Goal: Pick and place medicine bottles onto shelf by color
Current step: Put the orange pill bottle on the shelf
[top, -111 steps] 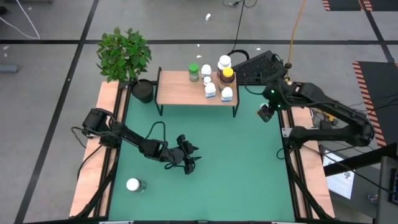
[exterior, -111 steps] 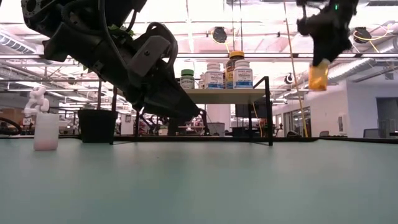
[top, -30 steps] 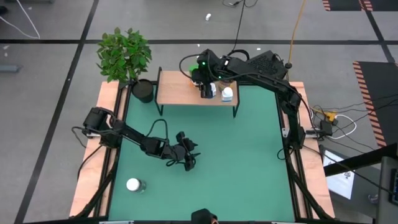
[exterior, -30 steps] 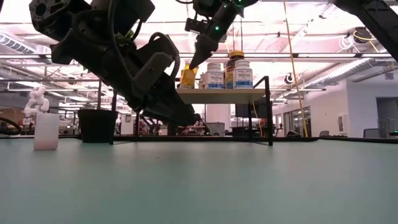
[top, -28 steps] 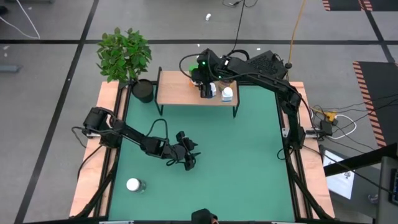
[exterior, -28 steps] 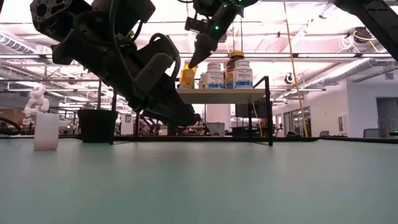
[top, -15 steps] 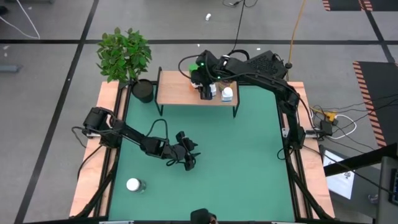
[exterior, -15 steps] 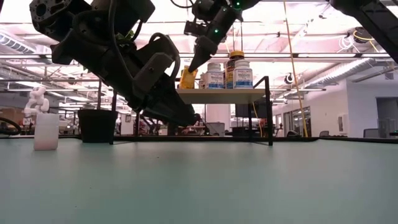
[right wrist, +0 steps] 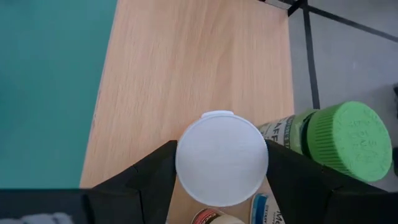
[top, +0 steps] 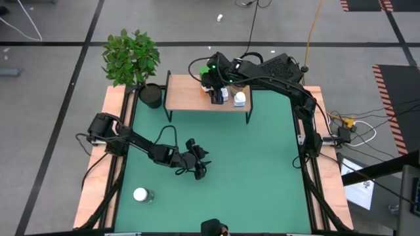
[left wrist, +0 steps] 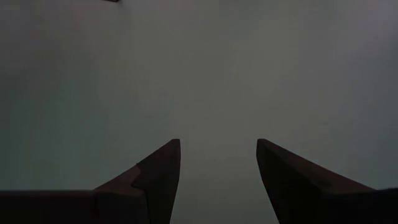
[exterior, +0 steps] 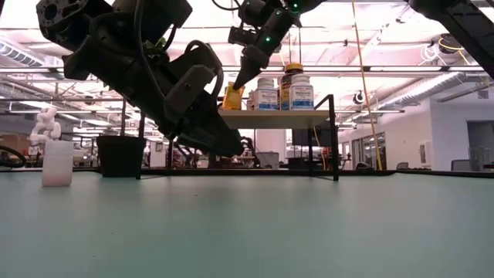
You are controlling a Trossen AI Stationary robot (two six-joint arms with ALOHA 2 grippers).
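Your right gripper (right wrist: 221, 180) is over the left-centre of the shelf (top: 187, 95), fingers on either side of an orange vial with a white cap (right wrist: 222, 158). In the low view the vial (exterior: 231, 96) sits at the shelf top, slightly tilted. Whether the fingers grip it or have just let go, I cannot tell: from the wrist view they flank the cap closely, with no clear gap.

Your left gripper (left wrist: 217, 180) waits low over the green surface (top: 262, 170), mid-left, fingers apart and empty.

Step in hand, as I judge it: setting the orange vial down on the shelf.
- Get the base flat on the board before you release; the lean suggests one edge may be carrying it.
- Open only a little and lift straight up. The green-capped bottle (right wrist: 339, 140) stands just beside the vial, and the white bottles (top: 239, 98) are close on the right, so a sideways exit could knock them.
- Watch the near edge of the shelf; the vial is not far from it.

Orientation: the vial's long axis is near vertical, cap up toward the wrist camera, top leaning a little to the right in the low view.

One white bottle (top: 140, 195) remains on the surface, near left.
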